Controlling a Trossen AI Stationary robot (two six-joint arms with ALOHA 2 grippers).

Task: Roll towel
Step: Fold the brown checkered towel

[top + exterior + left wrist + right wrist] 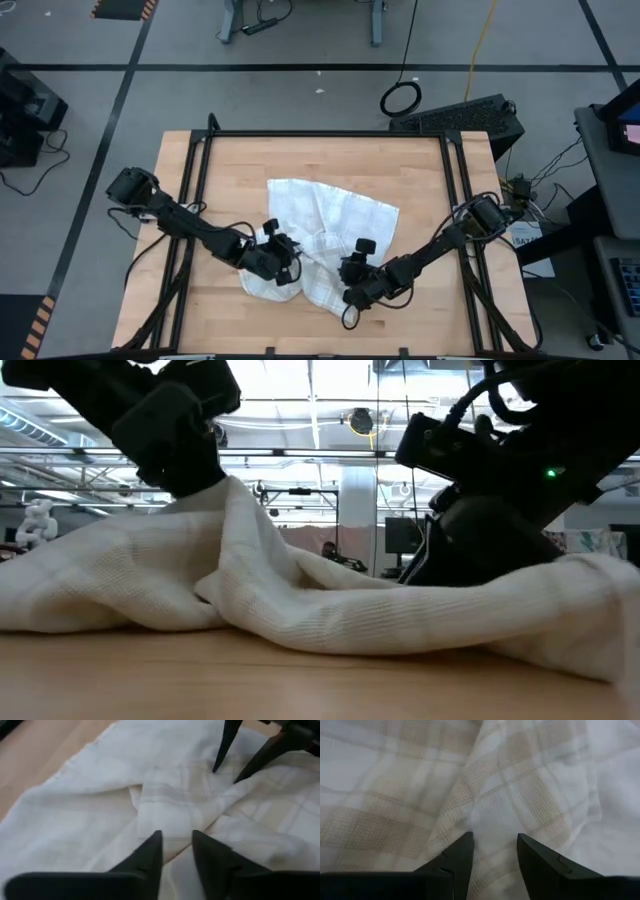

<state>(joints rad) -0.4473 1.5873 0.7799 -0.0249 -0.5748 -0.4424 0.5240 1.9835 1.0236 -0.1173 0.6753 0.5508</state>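
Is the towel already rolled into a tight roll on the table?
No, the towel lies spread and rumpled across the table, partly folded over.

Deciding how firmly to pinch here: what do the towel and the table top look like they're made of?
The towel: thin woven cloth, probably cotton, matte white with a faint check; the weave texture shows in the right wrist view, and it wrinkles and drapes softly. The table: light wood, seemingly butcher-block, smooth and slightly glossy, with plank lines and grain visible, edged by a dark metal frame.
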